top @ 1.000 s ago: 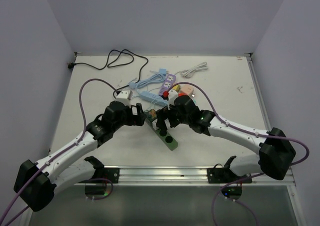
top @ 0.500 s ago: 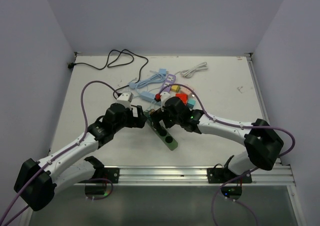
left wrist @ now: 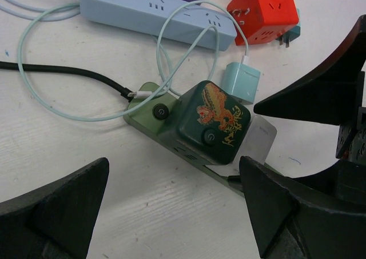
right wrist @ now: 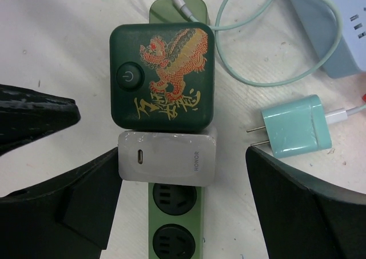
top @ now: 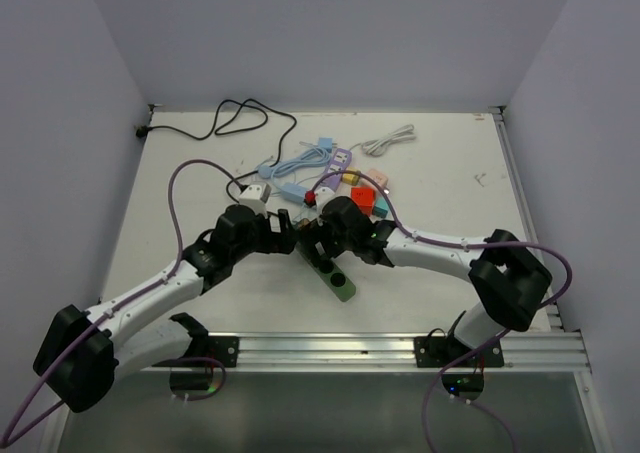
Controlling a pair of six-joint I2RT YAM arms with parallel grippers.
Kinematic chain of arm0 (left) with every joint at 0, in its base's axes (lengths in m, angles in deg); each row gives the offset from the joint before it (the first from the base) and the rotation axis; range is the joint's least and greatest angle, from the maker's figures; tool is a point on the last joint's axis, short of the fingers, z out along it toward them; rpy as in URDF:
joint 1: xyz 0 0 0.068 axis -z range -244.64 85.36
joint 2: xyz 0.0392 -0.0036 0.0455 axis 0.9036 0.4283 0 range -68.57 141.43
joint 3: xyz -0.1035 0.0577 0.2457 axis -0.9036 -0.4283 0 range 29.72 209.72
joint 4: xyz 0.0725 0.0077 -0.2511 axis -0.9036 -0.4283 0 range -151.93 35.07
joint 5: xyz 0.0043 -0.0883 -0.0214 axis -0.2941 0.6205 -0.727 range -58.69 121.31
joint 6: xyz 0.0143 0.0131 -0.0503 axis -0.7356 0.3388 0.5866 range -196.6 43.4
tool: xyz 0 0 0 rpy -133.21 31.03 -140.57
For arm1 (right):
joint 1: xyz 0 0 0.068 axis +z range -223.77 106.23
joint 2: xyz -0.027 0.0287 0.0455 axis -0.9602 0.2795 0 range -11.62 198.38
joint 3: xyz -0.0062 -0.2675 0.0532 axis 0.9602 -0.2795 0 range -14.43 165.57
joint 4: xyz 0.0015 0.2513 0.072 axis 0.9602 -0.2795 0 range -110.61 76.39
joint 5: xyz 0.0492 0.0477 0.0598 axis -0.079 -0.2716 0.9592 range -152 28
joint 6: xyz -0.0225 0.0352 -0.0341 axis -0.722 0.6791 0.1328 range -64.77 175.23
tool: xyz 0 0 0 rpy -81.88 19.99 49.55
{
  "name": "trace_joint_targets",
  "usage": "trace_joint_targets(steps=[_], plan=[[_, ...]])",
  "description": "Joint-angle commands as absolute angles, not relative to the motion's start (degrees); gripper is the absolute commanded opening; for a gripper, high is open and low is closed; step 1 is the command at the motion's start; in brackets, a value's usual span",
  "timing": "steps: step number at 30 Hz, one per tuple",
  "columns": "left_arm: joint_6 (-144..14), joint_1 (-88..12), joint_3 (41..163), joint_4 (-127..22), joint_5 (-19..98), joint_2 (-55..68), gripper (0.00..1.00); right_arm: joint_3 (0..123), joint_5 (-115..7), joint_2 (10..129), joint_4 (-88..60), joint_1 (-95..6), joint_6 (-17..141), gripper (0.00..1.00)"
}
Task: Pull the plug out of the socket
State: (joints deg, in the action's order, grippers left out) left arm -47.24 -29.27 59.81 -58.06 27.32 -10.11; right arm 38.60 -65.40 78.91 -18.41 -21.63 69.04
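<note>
The job is not getting done yet. The green power strip (right wrist: 174, 213) is lying on the bench (top: 450, 173), near the middle, between the two arms. Two things are sitting in its sockets. One is a dark green cube plug (right wrist: 162, 79) with an orange dragon on it. The other is a white charger (right wrist: 167, 157), touching the cube on its near side. Both are looking pushed all the way in. I am not able to tell which one is meant to come out.

The right fingers (right wrist: 74, 207) are standing wide apart, one on each side of the white charger. They are not squeezing it. The left fingers (left wrist: 63, 207) are standing wide apart too, holding nothing, and pointing at the cube from the left. I am guessing the left arm is getting ready to hold the strip down while the right arm pulls. So the grabbing and the pulling are both waiting to be done.

A teal charger (right wrist: 297, 126) is lying loose just right of the strip, its pins showing. A blue power strip (left wrist: 154, 13) and a red cube (left wrist: 264, 13) are lying farther back.

Some things are hiding. The pins of the two plugs are out of sight. From above, the arms are covering most of the strip. It is hard to see if one right finger is touching the white charger's side.
</note>
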Motion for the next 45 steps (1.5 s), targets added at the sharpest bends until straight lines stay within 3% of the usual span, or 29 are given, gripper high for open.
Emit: trace_joint_targets(steps=[1, 10, 16, 23, 34, 45], plan=[[-46.2, -29.5, 59.4, -52.5, 28.2, -8.5, 1.0, 40.2, -66.7, 79.1, -14.4, -21.3, 68.5, 0.87], [-45.3, -29.5, 59.2, -49.4, 28.5, -5.4, 1.0, 40.0, -64.8, 80.2, -14.0, -21.3, 69.1, 0.7], [-44.9, -29.5, 58.0, -48.0, 27.4, -3.6, 1.0, 38.5, -64.4, 78.3, -11.8, -21.3, 69.8, 0.51], [-44.0, -29.5, 56.5, -47.0, 25.1, -1.4, 1.0, 36.8, -64.0, 76.8, -10.0, -21.1, 70.2, 0.4], [-42.9, -29.6, 54.4, -47.9, 24.1, -1.2, 1.0, 34.2, -70.5, 71.3, -8.1, -18.8, 68.6, 0.31], [-41.2, -29.5, 51.4, -46.0, 25.0, 0.4, 1.0, 33.6, -74.5, 68.7, -8.4, -14.3, 65.5, 0.31]])
